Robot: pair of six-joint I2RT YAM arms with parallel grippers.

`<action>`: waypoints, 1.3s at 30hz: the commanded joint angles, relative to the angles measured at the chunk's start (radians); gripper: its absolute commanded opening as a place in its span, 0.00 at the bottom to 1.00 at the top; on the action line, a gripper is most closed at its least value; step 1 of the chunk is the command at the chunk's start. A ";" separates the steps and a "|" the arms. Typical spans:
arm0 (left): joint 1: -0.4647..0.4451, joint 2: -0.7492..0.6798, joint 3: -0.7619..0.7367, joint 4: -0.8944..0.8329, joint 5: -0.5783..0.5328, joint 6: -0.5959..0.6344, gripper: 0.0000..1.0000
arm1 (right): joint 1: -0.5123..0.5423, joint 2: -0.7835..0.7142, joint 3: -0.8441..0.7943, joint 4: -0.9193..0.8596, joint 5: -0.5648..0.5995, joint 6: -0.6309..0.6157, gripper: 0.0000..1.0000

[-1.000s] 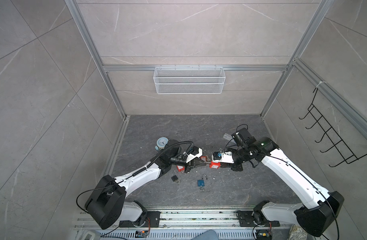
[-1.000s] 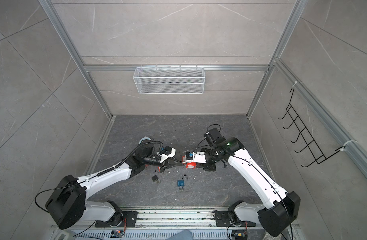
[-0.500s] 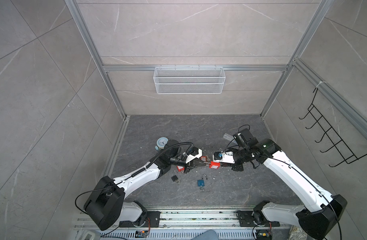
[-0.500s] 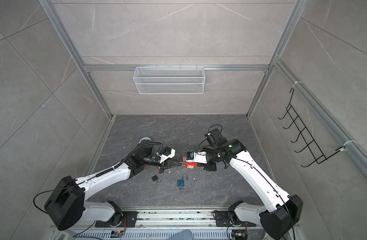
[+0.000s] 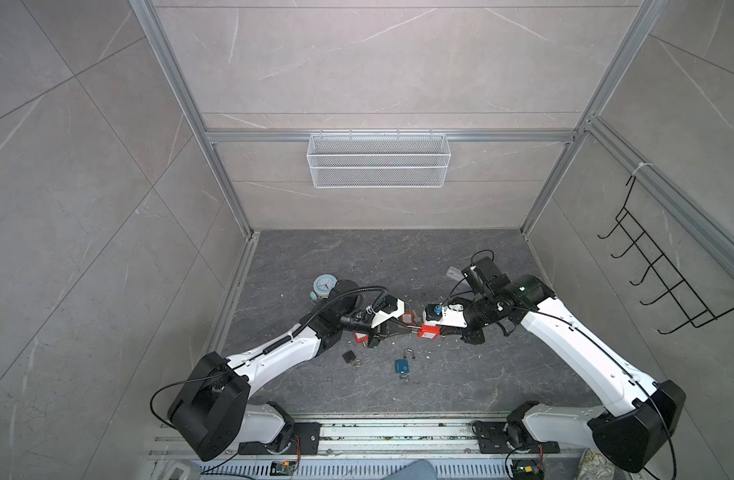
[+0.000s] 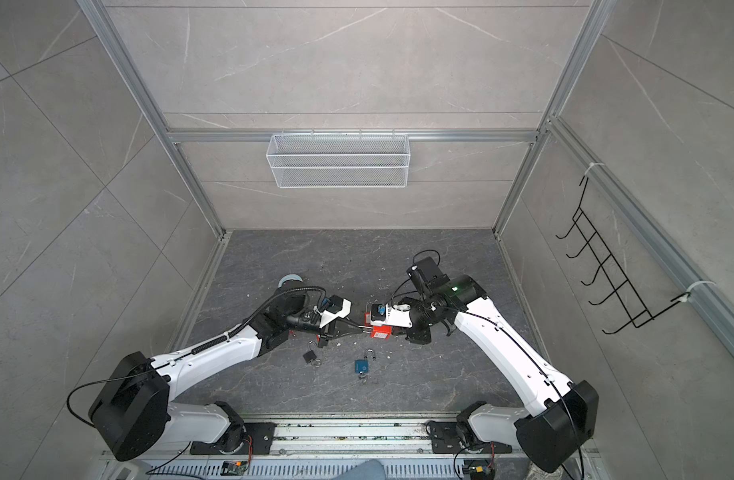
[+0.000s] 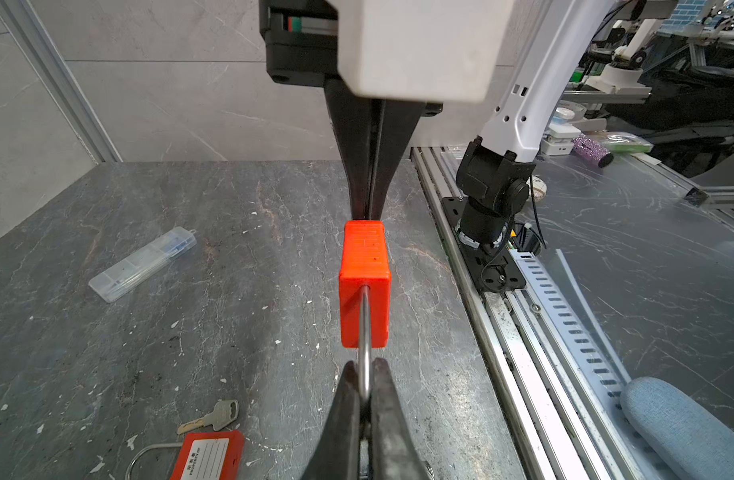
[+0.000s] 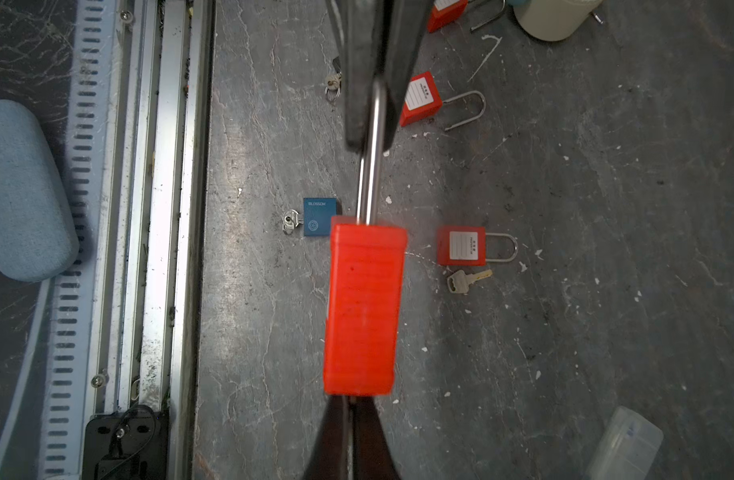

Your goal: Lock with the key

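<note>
The red padlock (image 7: 363,286) hangs between the two arms, clear of the table (image 7: 149,332). Its long axis runs straight from one gripper to the other. At its shackle end, the left gripper (image 7: 365,372) is clenched on the loop of the shackle (image 8: 371,166), a smooth, bright steel rod. At the opposite end, the base where a keyhole would sit, the right gripper (image 8: 351,401) is squeezed closed with its tips against the body. Whether a key is pinched between them is hidden by the padlock itself. The right arm is therefore the one at the key end. I judge that any turn must go about that long axis while the left arm holds the shackle steady.

The padlock body is a blocky, finely ribbed box of matte plastic with rounded edges. On the speckled, grey, stone-look table around the padlock lie a loose key (image 8: 467,280), a labelled red lock (image 8: 461,246) and a blue lock (image 8: 319,216).
</note>
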 commanded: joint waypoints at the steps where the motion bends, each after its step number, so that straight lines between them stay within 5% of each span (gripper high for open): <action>1: -0.002 -0.036 0.038 0.022 0.046 0.029 0.00 | 0.004 -0.002 -0.012 -0.026 0.017 -0.004 0.00; 28: 0.006 -0.065 0.143 -0.447 -0.106 0.291 0.00 | -0.085 -0.083 -0.117 0.039 0.135 0.067 0.00; 39: 0.058 0.130 0.475 -0.999 -0.247 0.451 0.00 | -0.090 -0.185 -0.208 0.201 0.196 0.222 0.00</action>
